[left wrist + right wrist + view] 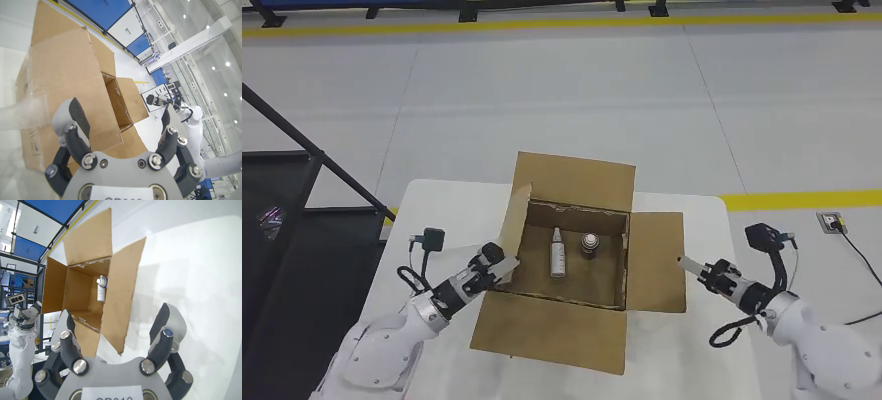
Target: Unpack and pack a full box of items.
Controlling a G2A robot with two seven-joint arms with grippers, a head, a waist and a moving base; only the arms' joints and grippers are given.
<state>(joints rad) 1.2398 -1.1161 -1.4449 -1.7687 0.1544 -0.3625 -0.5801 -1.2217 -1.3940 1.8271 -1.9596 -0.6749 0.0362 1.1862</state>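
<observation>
Cardboard box (577, 290) sits mid table (442, 215), open, all 4 flaps out. Far flap (577, 182) and near flap (547, 340) lie spread. Right flap (655, 262) lies about flat. Left flap (514, 225) stands tilted up.

Inside on the box floor: white spray bottle (558, 252) lying down, nozzle end toward the far wall. Just beside it, on the right-flap side, a small can (589, 243) stands upright near the far wall. The two don't touch. From the right wrist view the spray bottle (101, 292) shows past the right flap's (121, 291) edge.

Left gripper (500, 263) is at the near end of the left flap, jaws spread wide and empty. In its wrist view the left gripper (122, 118) faces the left flap's (62, 79) outer side, flap edge in the gap btwn the pads. Contact unclear. Clear tape strip (28, 113) hangs off that flap.

Right gripper (688, 263) is over the table just beside the right flap's outer edge, jaws released wide, holding nothing, not touching the cardboard
</observation>
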